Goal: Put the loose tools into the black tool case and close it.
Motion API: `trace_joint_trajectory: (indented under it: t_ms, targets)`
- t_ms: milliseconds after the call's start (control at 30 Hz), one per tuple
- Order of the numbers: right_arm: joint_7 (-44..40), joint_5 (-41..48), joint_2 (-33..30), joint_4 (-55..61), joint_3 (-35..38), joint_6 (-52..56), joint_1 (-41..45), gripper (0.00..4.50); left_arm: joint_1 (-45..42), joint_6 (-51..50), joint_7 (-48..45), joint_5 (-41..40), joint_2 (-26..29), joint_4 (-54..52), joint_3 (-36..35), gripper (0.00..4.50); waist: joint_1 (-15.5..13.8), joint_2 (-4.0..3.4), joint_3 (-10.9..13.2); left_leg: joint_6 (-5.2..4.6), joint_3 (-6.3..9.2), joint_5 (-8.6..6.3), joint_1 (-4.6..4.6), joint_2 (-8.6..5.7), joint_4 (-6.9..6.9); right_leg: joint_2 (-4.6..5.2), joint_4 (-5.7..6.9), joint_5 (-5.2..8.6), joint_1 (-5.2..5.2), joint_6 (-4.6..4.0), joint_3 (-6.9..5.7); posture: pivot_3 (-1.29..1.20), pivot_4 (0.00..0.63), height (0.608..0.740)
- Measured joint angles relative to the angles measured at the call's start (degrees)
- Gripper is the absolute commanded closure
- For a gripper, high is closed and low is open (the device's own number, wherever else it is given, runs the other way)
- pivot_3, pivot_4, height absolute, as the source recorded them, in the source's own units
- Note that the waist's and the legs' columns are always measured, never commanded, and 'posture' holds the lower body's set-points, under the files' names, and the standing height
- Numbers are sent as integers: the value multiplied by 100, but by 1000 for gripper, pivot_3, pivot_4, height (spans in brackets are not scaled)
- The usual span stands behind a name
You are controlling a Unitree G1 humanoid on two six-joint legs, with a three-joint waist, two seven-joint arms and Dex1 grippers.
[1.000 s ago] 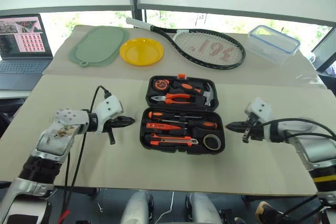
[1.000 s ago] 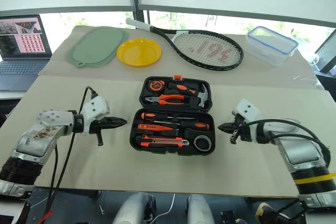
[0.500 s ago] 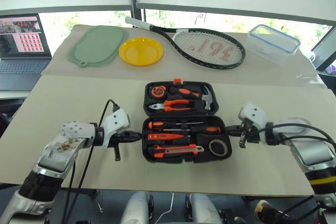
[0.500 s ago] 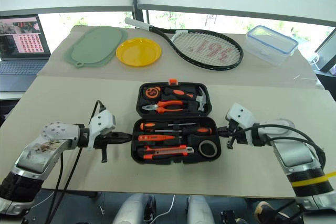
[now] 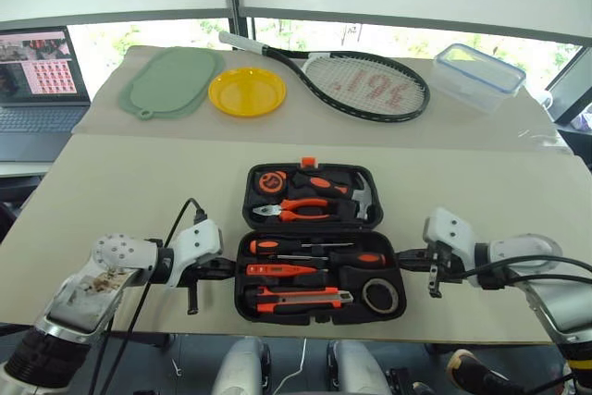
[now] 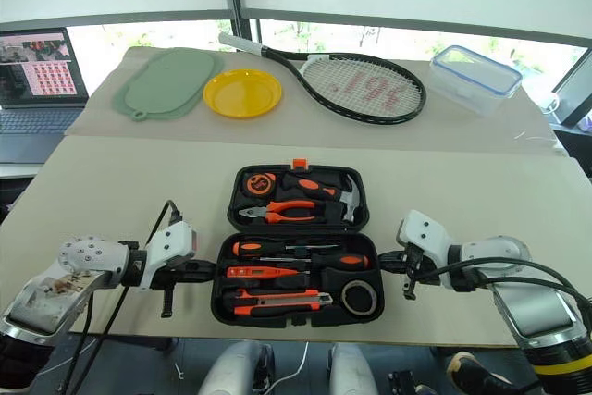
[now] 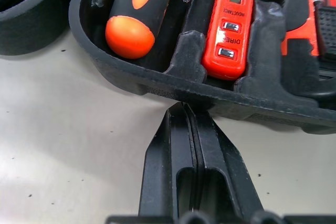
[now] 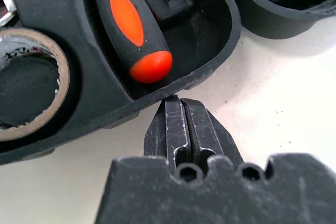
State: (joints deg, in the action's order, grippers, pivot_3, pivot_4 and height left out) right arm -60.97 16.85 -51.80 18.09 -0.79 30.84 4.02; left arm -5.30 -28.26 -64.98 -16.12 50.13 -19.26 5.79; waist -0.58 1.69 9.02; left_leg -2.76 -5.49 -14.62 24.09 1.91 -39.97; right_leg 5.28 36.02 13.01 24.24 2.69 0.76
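The black tool case (image 5: pixel 320 242) is seen lying open near the front edge of the table (image 5: pixel 129 182), its lid half toward the far side and its tray half toward the robot. The loose tools appear already stowed in the tray: two black-and-orange screwdrivers (image 5: pixel 319 252), a red voltage tester, the utility knife (image 5: pixel 301 299) and the tape roll (image 5: pixel 380 296) are each seated in a recess. The packing is therefore judged complete; only the closing of the lid and its latching are left.

The left gripper (image 5: pixel 222 268) is held with its fingers pressed together, empty, its tip against the case's left wall. The right gripper (image 5: pixel 413 262) is likewise pinched closed on nothing, its tip at the right wall.

Whether the tips actually press the plastic or merely sit just beside it cannot be settled. The orange latch (image 5: pixel 307 163) is small, and its condition cannot be made out. The lid's hinge is hidden between the two halves.
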Motion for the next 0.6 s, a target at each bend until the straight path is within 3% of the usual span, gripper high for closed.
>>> trace_joint_trajectory:
  t_ms: [33, 67, 233, 367, 600]
  targets:
    - [0, 33, -20, 2, 50, 42, -20, 4500, -6, -54, 38, -18, -7, 1, -10, 3782, -2, 0, 0, 0, 0, 0, 0, 0, -1, 0, 0, 0, -1, 0, 0, 0, 150, 738]
    - [-11, 96, -102, 12, 180, 126, -49, 3914, -20, -133, 81, -70, -10, 16, -32, 3380, -4, 0, 0, 0, 0, 0, -1, 0, -2, 1, 2, 0, -3, 0, 0, 0, 150, 738]
    - [-133, 473, -516, -128, 781, 519, -3, 2277, -155, -801, 160, -498, 154, 555, -634, 1536, -4, 1, 0, 3, 3, 2, -18, 4, -2, -4, 7, 0, -11, -4, -2, 0, 150, 738]
    - [187, 726, -202, -635, 822, 1171, 942, 978, -1108, -1829, 622, -778, -48, 1275, -995, 106, 8, 2, 1, 8, 2, 6, -25, 0, -4, -7, 9, -1, -17, -7, 0, 0, 150, 738]
    - [871, 902, 668, -1420, 349, 2247, 2459, 978, -2505, -3777, 1566, -1483, -1104, 1689, -1099, 106, 5, 3, 1, 7, 6, 6, 6, -11, -4, -6, 8, -4, 3, -2, -2, 0, 150, 738]
